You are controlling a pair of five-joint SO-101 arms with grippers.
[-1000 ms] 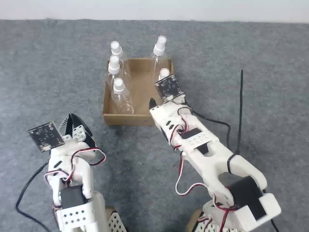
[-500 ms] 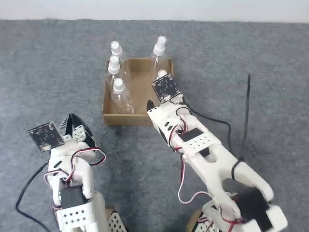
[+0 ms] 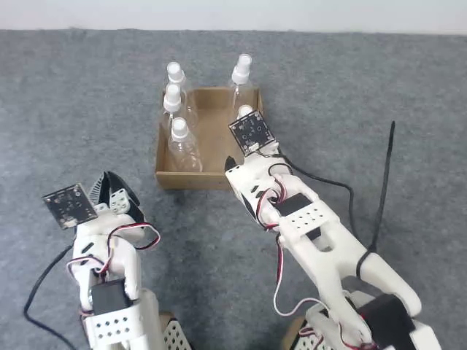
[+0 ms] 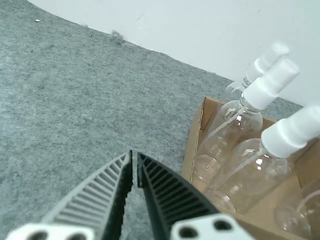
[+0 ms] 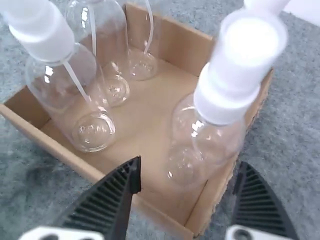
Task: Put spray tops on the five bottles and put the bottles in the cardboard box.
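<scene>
Farthest left, your left pincer (image 4: pixel 135 156) hangs over the grey surface (image 3: pixel 66 95), nearly closed and holding nothing, well short of the cardboard box (image 3: pixel 193 179). The five bottles (image 3: pixel 182 149) stand upright in the box (each one wears a white spray top (image 3: pixel 179 130)). At the right, your right pincer (image 5: pixel 190 167) is spread wide over the box's near right corner, empty, just beside the closest bottle (image 5: pixel 207 140).
</scene>
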